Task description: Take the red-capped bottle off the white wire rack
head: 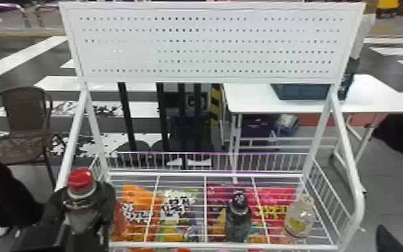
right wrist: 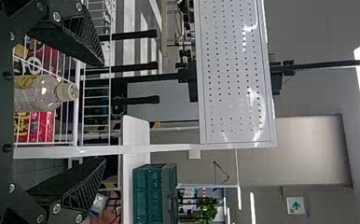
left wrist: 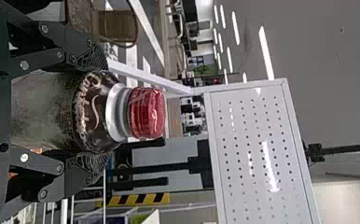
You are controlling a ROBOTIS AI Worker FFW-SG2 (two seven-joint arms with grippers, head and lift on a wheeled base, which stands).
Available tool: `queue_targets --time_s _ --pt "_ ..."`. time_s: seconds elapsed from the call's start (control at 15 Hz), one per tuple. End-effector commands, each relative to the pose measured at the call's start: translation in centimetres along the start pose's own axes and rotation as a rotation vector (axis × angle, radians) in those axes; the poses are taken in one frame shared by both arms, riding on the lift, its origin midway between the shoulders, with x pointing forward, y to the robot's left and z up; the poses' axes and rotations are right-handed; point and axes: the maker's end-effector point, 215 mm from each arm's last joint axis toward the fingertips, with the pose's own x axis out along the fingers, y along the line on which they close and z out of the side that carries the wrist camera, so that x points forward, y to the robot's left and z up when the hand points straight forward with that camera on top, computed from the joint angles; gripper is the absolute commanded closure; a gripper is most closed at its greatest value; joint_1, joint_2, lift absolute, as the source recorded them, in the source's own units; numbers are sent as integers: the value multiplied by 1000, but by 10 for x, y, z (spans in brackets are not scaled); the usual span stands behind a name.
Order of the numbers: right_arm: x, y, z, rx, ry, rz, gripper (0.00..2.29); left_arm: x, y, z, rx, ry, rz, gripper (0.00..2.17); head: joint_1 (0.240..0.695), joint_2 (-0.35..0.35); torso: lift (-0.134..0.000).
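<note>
My left gripper (head: 87, 214) is at the lower left of the head view, shut on the red-capped bottle (head: 80, 182), which stands upright at the left side of the white wire rack (head: 205, 207). In the left wrist view the fingers of my left gripper (left wrist: 92, 112) press both sides of the dark bottle (left wrist: 92, 112) below its red cap (left wrist: 146, 113). Whether its base touches the rack is hidden. My right gripper (right wrist: 101, 112) is open in the right wrist view, with a clear bottle (right wrist: 40, 93) farther off beyond its fingers.
A dark-capped bottle (head: 238, 217) and a pale-capped clear bottle (head: 299, 216) stand on the rack's middle and right. Bright snack bags (head: 140, 207) lie below the wires. A white perforated board (head: 207, 43) rises behind, on slanting side posts (head: 348, 140).
</note>
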Motion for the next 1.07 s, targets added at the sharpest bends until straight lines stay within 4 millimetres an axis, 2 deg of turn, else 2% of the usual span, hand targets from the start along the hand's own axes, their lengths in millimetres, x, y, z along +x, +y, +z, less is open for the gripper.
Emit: queue_targets --time_s 0.0,0.13,0.27,1.0 --pt "-1 2 1 0 -1 3 174 2 22 2 -8 -24 36 718 499 0 0" --pt "-2 1 1 1 0 1 174 8 44 3 3 -27 70 711 499 0 0" --pt "-3 1 0 2 0 0 174 11 55 6 1 -30 88 711 499 0 0" --pt "-2 2 5 2 -13 -1 174 13 50 9 -11 -34 70 711 499 0 0"
